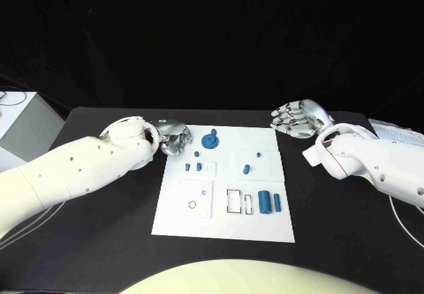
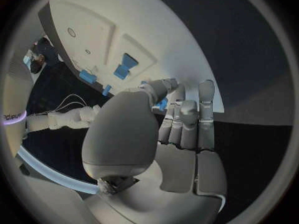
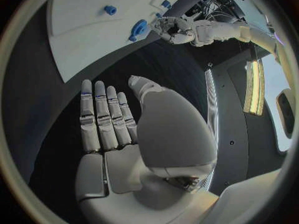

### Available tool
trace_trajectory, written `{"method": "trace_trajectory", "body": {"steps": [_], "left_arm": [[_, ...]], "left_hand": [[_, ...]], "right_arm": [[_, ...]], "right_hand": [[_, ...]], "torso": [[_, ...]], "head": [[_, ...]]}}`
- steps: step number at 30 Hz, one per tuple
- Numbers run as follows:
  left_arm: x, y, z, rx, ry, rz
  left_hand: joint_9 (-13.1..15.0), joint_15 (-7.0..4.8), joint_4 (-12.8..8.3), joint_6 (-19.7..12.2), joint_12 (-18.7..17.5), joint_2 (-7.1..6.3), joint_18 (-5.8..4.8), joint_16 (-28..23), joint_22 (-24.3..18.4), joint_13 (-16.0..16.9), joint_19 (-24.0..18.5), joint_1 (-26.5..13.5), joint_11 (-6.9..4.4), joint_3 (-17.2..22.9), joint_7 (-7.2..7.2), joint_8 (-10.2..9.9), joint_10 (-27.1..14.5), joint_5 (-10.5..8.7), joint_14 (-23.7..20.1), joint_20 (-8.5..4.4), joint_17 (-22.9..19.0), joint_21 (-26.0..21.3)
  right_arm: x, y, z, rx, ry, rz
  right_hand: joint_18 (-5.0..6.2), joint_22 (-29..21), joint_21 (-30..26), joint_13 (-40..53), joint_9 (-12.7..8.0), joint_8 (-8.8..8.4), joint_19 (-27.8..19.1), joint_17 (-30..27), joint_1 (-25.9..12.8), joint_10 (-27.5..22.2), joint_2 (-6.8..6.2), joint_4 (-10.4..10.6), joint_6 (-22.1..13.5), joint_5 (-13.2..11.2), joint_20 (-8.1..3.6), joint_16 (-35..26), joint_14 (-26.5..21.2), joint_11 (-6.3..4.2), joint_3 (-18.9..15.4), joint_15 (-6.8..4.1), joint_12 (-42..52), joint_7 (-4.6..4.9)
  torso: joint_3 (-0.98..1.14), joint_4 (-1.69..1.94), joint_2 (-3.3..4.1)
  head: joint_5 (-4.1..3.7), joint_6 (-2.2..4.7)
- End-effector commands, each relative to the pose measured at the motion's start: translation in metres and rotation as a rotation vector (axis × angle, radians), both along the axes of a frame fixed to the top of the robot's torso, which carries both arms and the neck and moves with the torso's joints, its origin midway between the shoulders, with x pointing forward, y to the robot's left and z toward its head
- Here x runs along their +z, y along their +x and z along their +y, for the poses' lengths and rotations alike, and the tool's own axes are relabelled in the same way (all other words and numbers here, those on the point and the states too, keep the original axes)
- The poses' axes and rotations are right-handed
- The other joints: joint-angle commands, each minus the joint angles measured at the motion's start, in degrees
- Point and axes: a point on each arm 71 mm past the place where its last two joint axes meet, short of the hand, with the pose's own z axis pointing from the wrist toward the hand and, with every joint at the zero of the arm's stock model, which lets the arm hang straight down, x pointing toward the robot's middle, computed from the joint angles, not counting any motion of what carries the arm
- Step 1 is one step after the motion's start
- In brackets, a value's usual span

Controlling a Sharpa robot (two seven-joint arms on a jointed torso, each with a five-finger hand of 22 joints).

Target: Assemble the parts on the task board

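The white task board (image 1: pixel 221 217) lies mid-table. A round blue part (image 1: pixel 210 141) rests near its far edge, several small blue pegs (image 1: pixel 199 166) stand further in, and two blue cylinders (image 1: pixel 264 201) lie beside a rectangular slot (image 1: pixel 233 201). My left hand (image 1: pixel 173 138) hovers at the board's far left corner, a little left of the round part, fingers bent and holding nothing I can see. In the left wrist view the left hand (image 2: pixel 181 124) reaches over the board (image 2: pixel 106 30), and the round part (image 2: pixel 162 104) peeks out behind the thumb. My right hand (image 1: pixel 299 117) is spread open off the far right corner.
A white box (image 1: pixel 22 125) stands at the table's left edge. Thin cables (image 1: pixel 408 220) trail off the right side. Black table surrounds the board. The right wrist view shows the right hand (image 3: pixel 118 119) flat over bare table, with the board (image 3: pixel 81 40) beyond.
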Motion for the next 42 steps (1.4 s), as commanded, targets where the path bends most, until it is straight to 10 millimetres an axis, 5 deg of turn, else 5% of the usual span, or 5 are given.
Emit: {"method": "trace_trajectory", "body": {"steps": [1,8,16,25,42], "left_arm": [[0.003,0.004,0.007,0.03,-0.053,-0.026],[0.018,0.012,0.027,0.123,-0.31,-0.016],[0.034,0.008,0.051,0.246,-0.902,0.174],[0.032,-0.014,0.057,0.33,-1.399,0.362],[0.034,-0.028,0.047,0.294,-1.484,0.402]], "left_hand": [[-0.1,0.08,-0.1,-0.1,0.1,-0.14,0.66,-0.5,-1.1,0.1,-1.0,0.4,0.07,0.4,0.19,0.1,-0.7,0.22,-0.9,0.06,-1.3,-0.7],[0.8,0.86,0.6,3.4,0.3,0.17,0.89,-8.1,-3.0,-0.2,-4.1,-0.3,0.94,0.4,1.93,3.5,-1.7,0.06,-10.8,0.68,-16.7,-3.6],[1.4,1.68,4.9,4.1,0.5,-0.16,0.91,-12.1,-7.9,-1.3,-2.5,-3.1,1.84,-3.4,2.41,6.4,-1.5,0.01,-10.2,1.69,-18.7,-10.2],[1.3,1.87,5.9,3.5,0.3,-0.51,0.84,-12.6,-9.2,-1.7,-1.6,-3.8,2.02,-4.8,2.58,6.6,-1.7,-0.04,-10.1,1.79,-18.8,-11.7],[1.3,1.96,5.7,3.4,0.0,-0.09,0.85,-13.4,-10.1,-2.0,-1.6,-2.8,2.12,-5.1,2.64,7.0,-2.1,0.02,-11.0,1.87,-19.0,-13.0]], "right_arm": [[0.001,-0.001,0.003,0.046,-0.028,-0.021],[-0.002,-0.003,0.007,0.12,-0.129,-0.013],[-0.006,-0.012,0.023,0.268,-0.449,-0.113],[-0.017,-0.018,0.035,0.321,-0.745,-0.135],[-0.032,-0.025,0.059,0.333,-0.851,-0.153]], "right_hand": [[0.82,-0.2,0.6,-0.1,-0.1,0.09,1.3,-0.2,0.8,0.9,-0.48,-0.9,1.0,-0.5,-0.33,0.4,1.2,-0.21,1.6,-0.3,-0.5,1.22],[0.54,2.0,5.9,-0.1,-0.5,-0.51,9.1,1.1,1.6,5.3,-1.09,-4.8,4.7,-1.0,-4.24,4.3,9.9,-1.95,3.9,-3.49,-1.4,-0.08],[0.21,13.3,23.1,0.4,-0.9,-2.55,19.3,11.5,-0.9,16.4,-0.49,-8.3,11.8,-0.7,-10.21,19.6,24.7,-5.96,4.5,-8.93,-5.5,-3.23],[-1.3,29.9,39.7,0.6,-0.2,-5.8,22.6,23.6,-5.5,16.7,-3.29,-7.6,11.4,-3.1,-9.93,37.8,24.8,-5.91,8.1,-8.8,-10.8,-3.41],[-3.25,45.3,53.3,0.6,1.2,-6.97,25.3,39.3,-6.9,12.8,-4.69,-6.1,10.5,-3.7,-9.51,57.8,25.2,-5.49,8.6,-8.4,-10.5,-3.57]], "torso": [[-0.02,0.04,-0.02],[-0.05,0.03,-0.02],[-0.01,0.03,0.0],[-0.15,0.13,-0.07],[-0.09,0.12,0.04]], "head": [[-0.14,0.12],[-0.78,0.57],[-2.25,1.3],[-2.79,1.53],[-2.89,1.19]]}}
